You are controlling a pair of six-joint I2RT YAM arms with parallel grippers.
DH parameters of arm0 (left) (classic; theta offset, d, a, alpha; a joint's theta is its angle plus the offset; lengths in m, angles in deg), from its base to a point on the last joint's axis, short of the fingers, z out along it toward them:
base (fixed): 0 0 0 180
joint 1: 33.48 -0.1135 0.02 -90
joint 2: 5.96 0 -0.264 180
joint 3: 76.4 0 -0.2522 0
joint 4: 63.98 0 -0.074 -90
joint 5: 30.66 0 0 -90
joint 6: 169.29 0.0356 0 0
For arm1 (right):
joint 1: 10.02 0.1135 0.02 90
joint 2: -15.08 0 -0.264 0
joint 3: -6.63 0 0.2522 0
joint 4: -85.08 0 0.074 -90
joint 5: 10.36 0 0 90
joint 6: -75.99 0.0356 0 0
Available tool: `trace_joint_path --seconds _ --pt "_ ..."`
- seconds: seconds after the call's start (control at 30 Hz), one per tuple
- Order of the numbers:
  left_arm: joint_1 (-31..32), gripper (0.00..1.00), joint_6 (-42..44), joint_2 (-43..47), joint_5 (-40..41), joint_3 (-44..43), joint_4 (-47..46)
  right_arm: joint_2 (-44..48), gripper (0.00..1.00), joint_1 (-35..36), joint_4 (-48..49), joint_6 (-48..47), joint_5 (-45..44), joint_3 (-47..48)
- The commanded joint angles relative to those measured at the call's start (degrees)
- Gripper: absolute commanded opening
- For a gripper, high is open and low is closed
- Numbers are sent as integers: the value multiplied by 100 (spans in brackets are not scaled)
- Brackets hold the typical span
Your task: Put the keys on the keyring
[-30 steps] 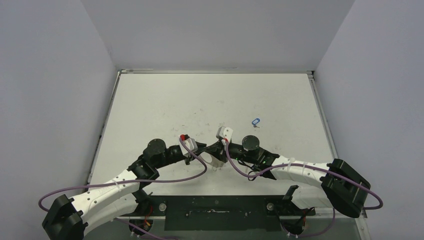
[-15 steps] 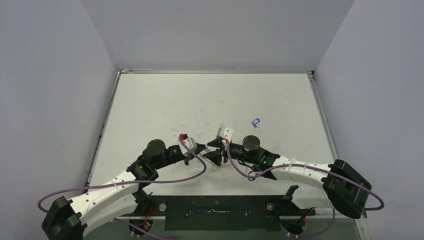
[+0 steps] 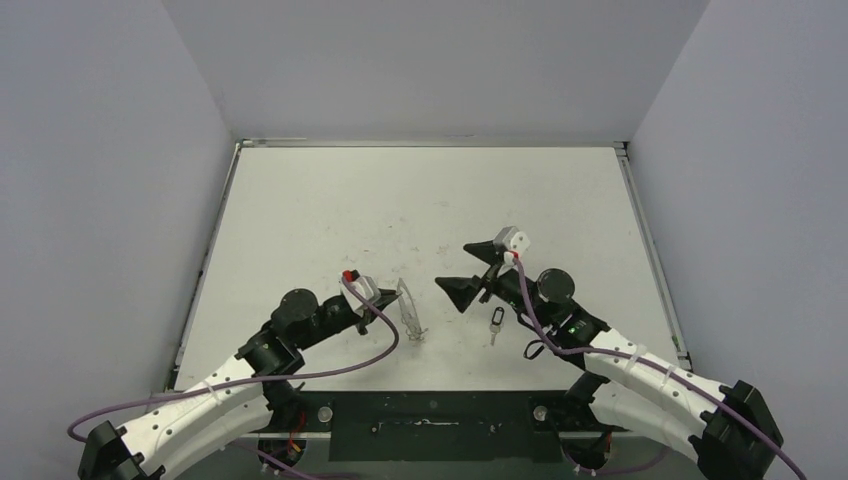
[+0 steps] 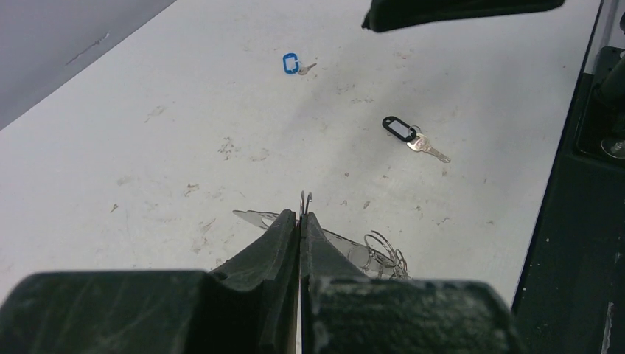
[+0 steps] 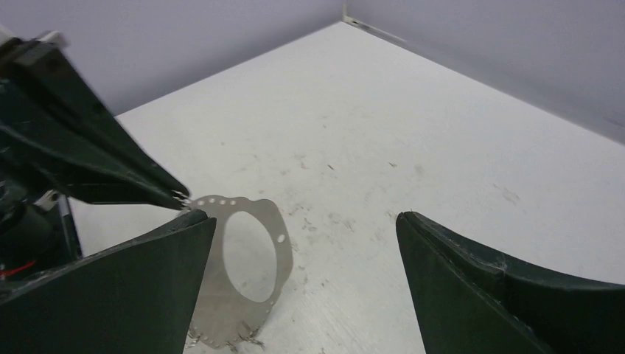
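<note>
My left gripper (image 4: 301, 215) is shut on a thin wire loop at the upper rim of the keyring (image 5: 278, 234). The pale plate hangs from the left gripper above the table (image 3: 330, 210), with more wire loops (image 4: 383, 252) at its low end. From above, the left gripper (image 3: 392, 298) and the keyring (image 3: 410, 310) are left of centre. The dark-headed key (image 3: 496, 320) (image 4: 402, 130) lies loose on the table. Farther back lies the blue-headed key (image 4: 291, 63); the right wrist hides it from above. My right gripper (image 3: 452, 265) (image 5: 306, 218) is open and empty, just right of the keyring.
A black strip (image 3: 430, 425) with both arm bases runs along the table's near edge. Grey walls close in the left, back and right sides. Purple cables (image 3: 380, 345) loop off both arms.
My right gripper opened wide and drew back to the right. The dark key now lies on the table. The left arm pulled back slightly with the keyring.
</note>
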Motion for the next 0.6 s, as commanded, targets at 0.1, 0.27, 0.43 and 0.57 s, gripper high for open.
trace_joint_path --seconds 0.1,0.27,0.43,0.57 --pt "-12 0 -166 333 482 -417 811 55 100 -350 -2279 989 -1890 565" --pt "-7 0 7 430 506 -804 1733 -289 98 -478 -3437 1435 -2231 876" --pt "-6 0 160 556 495 -1119 2440 -244 91 -642 -4085 1996 -2239 744" --pt "-8 0 326 646 487 -1300 2882 -108 84 -717 -4838 2429 -2330 680"
